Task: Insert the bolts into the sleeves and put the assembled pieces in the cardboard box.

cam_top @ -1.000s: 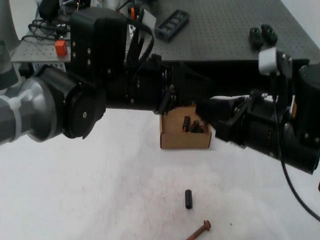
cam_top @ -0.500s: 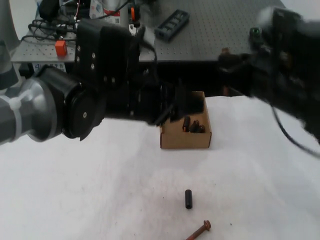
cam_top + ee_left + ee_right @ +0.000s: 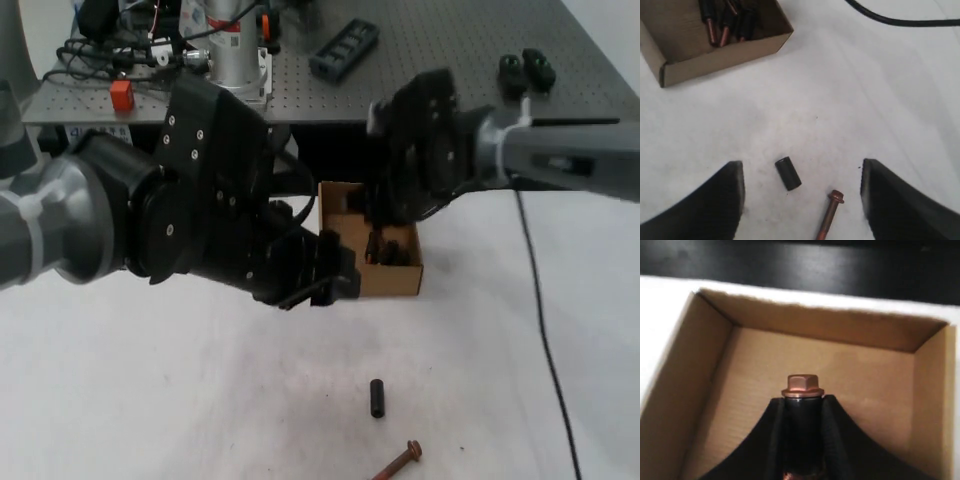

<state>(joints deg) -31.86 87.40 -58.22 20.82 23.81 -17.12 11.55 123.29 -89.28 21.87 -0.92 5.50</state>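
The cardboard box [image 3: 385,281] stands mid-bench with several assembled pieces [image 3: 721,22] lying in one end. My right gripper [image 3: 387,212] hangs over the box [image 3: 865,375], shut on an assembled piece [image 3: 802,425], a black sleeve with a copper bolt head [image 3: 802,384] showing above the fingers. A loose black sleeve [image 3: 788,173] and a loose copper bolt [image 3: 829,216] lie on the white cloth in front of the box, also in the high view as sleeve [image 3: 377,398] and bolt [image 3: 401,461]. My left gripper [image 3: 801,165] is open above them, just ahead of the box's near-left corner [image 3: 330,272].
A black cable [image 3: 900,20] crosses the cloth beside the box. Behind the box runs a dark perforated bench [image 3: 440,60] with a black tray [image 3: 344,48], an orange block [image 3: 121,95] and two small black parts [image 3: 526,68]. White cloth [image 3: 180,400] lies open to the front left.
The right arm swung in from the right and now holds its piece over the box. The left gripper drew back from over the box toward the loose sleeve and bolt.
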